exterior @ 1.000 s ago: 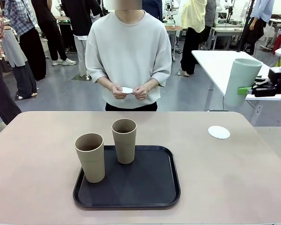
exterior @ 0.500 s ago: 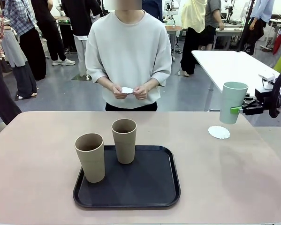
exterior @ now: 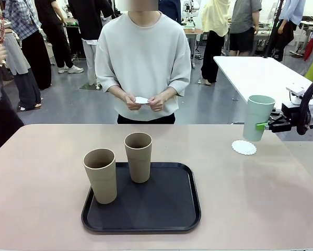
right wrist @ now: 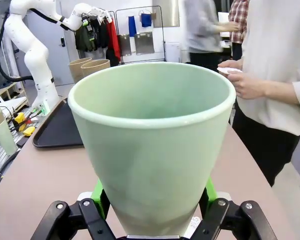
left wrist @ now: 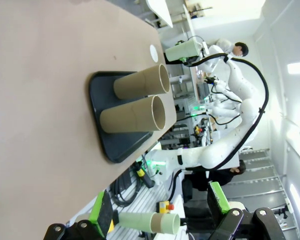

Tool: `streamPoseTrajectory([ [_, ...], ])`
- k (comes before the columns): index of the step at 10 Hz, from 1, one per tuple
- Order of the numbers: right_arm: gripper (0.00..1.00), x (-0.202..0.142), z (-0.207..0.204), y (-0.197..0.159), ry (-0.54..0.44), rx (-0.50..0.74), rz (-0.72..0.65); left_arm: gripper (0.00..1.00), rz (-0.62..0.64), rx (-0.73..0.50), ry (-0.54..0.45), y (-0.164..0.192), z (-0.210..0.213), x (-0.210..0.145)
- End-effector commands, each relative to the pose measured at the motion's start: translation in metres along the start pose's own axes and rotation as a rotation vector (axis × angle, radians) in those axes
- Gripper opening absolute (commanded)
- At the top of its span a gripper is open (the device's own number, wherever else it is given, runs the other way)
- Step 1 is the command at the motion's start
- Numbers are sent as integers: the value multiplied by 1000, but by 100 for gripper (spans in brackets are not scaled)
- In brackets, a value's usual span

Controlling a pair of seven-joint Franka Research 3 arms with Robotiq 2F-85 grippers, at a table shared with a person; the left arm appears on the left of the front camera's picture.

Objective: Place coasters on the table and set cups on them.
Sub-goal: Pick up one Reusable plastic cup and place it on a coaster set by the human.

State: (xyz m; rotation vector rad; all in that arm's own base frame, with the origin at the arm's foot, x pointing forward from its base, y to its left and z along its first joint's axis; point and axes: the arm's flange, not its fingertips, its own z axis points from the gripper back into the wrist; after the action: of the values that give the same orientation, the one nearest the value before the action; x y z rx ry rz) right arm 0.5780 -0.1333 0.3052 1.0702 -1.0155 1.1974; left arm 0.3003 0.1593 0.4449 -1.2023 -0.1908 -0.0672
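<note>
While right fingers (exterior: 262,126) pinch it, the matte cup (exterior: 258,116) tapers.

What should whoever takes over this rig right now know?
Left gripper: open, empty, away from the work.
Right gripper: shut on the mint cup, upright, just over the one coaster at the far right of the table; contact unclear.
Tan cup and brown cup: standing on the black tray.
Person's hands: holding something small and white.
Done: one coaster laid.
Left: seat the mint cup, lay two more coasters, move two cups.
</note>
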Motion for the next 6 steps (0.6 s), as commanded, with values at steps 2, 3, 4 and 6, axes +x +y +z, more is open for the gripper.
streamPoseTrajectory([
  [2, 83, -18, 2, -12, -49, 29, 12, 100, -16, -11, -6, -1, 1, 0],
  [3, 83, -26, 1, -15, -52, 32, 9, 100, -16, -11, -6, -1, 1, 0],
  [4, 83, -32, -2, -16, -60, 34, 13, 100, -16, -11, -6, -1, 1, 0],
  [6, 83, -37, -5, -21, -65, 29, 25, 100, -16, -11, -6, -1, 1, 0],
])
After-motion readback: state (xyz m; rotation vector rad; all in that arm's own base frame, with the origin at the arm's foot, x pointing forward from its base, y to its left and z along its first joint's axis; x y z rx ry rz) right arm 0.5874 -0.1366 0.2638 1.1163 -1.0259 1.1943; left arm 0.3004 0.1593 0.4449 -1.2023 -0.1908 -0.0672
